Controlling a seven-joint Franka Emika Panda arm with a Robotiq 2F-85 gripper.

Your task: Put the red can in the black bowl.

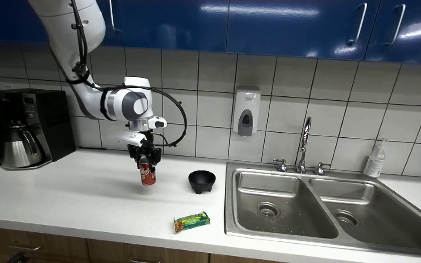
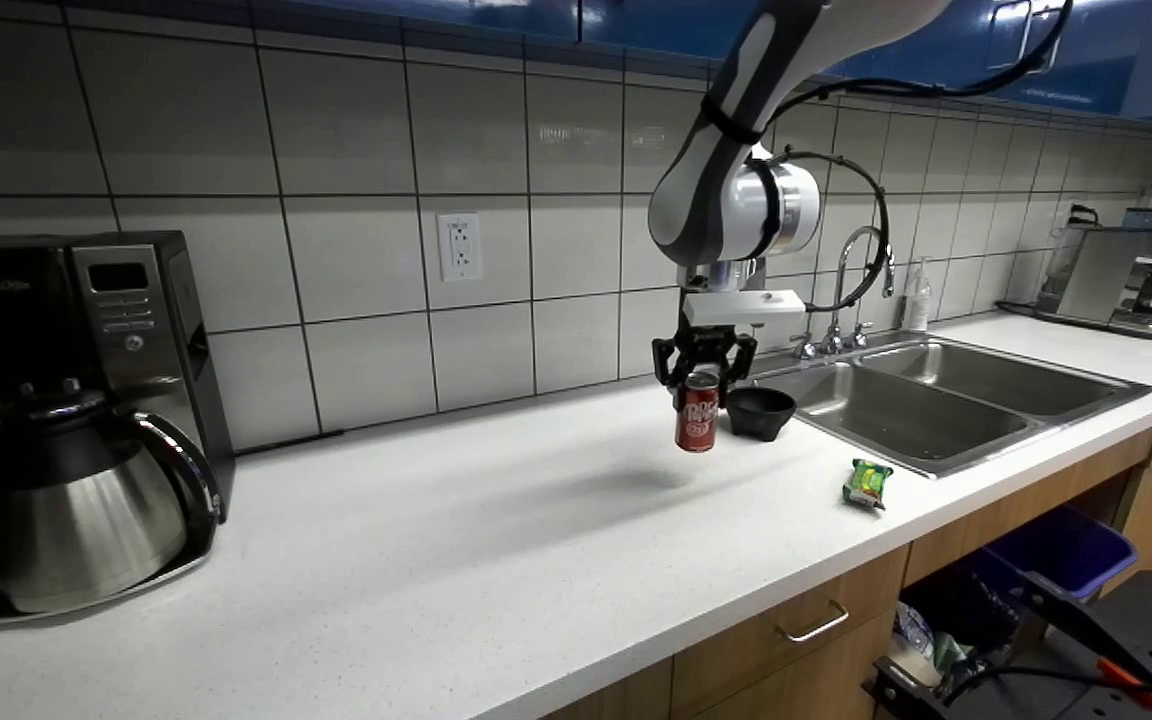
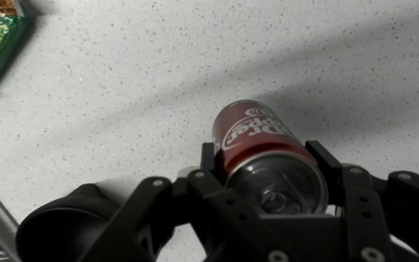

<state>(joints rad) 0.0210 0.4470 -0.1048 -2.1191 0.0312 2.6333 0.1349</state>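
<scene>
Coffee machine point(image 1: 55, 120): was seen well left of the black bowl point(image 1: 202, 182) in both exterior views.
Gripper point(image 1: 146, 166): was clamped, the red can point(image 1: 148, 177) being pinched around its upper part.
Red can: was held raised and roughly upright, left of the bowl and apart from it; its red side was marked with white lettering, its silvery top fitted with a pull tab.
Green packet point(image 1: 193, 221): was laid in front of the bowl.
Black bowl: was shaped with a narrower base.
Sink point(image 1: 231, 204): was set just right of the bowl.
</scene>
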